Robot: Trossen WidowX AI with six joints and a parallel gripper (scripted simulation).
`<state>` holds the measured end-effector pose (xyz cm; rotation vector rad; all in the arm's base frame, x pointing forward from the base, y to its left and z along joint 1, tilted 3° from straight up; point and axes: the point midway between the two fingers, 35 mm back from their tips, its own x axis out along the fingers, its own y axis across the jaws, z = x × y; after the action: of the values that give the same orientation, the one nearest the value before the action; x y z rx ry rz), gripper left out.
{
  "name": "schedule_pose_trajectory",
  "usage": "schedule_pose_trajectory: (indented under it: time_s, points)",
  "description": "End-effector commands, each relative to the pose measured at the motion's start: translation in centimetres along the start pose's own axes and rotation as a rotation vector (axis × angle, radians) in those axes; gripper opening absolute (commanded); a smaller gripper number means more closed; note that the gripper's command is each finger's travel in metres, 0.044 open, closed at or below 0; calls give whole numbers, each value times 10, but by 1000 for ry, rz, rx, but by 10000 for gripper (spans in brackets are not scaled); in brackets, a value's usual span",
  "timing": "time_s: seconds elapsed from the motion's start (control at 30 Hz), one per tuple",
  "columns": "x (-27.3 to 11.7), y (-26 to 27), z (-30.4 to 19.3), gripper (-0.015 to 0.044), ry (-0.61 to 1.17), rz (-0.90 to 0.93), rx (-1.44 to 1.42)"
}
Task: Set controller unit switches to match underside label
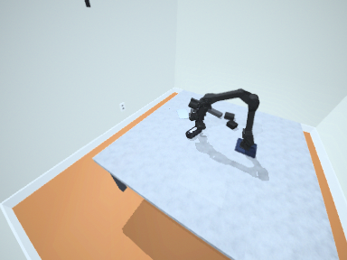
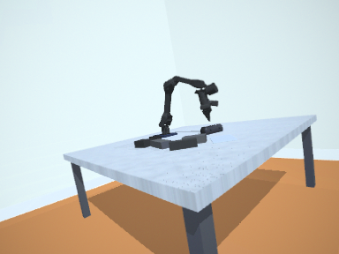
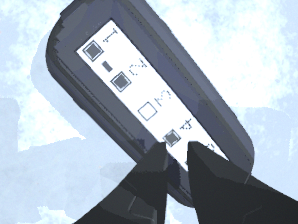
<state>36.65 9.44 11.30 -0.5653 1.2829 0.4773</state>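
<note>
- While your hand (image 1: 203,128) (image 2: 208,119) (image 3: 176,151) is narrow with nothing in it, its tips hang above the controller unit (image 1: 193,132) (image 2: 212,129) (image 3: 185,90).
- Unit's on the surface (image 1: 181,181) (image 2: 132,163), label (image 3: 134,97) up; your wrist view has it running eleven to five o'clock.
- You can read 1, 2, 4 filled, 3 empty; 5 and 6 blocked.
- Top view: two dark blocks (image 1: 229,116) (image 1: 231,124) around two o'clock from unit.
</note>
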Motion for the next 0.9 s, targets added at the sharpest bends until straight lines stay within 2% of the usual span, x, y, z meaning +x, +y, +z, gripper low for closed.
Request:
schedule_pose_trajectory:
  time_s: [0.0, 0.33, 0.87]
  points:
    - [-6, 4, -7, 0, -43, -53, 296]
    - [-20, 9, -17, 0, -169, -100, 828]
    - [-20, 9, -18, 0, -172, -101, 837]
